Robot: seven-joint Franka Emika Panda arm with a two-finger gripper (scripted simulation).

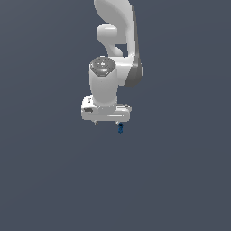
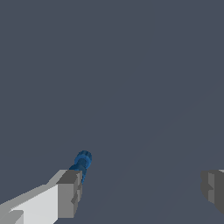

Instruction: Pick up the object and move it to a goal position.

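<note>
White, blocky robot gripper [image 1: 107, 121], grey square-edged pads [image 2: 70, 192]: jaws spread wide, nothing between them. In the wrist view the two pads sit far apart with open floor between.

Tiny dark blue, elongated, lumpy object [image 2: 82, 162] lies just beside the tip of one gripper finger, apparently touching or nearly touching it, at that finger's end and not clearly inside the gap. In the exterior view the object [image 1: 120, 128] shows just below the gripper body, towards the exterior view's right end of it. Whether it rests on the floor or the finger overlaps it cannot be told.

Step in hand, by my reading: lining up for the grasp. Gripper is off-centre from the object. To do it well, shift the gripper sideways until the object sits midway between the pads, and align the pads across its short axis; only then close. Closing now would likely nudge or flick it away.

Materials: object glossy, rounded, beaded in outline, small enough to slip; gripper matte white shell; pads flat, hard-edged. Plain flat dark grey-blue floor [image 1: 180, 180], untextured, no goal marker visible.
</note>
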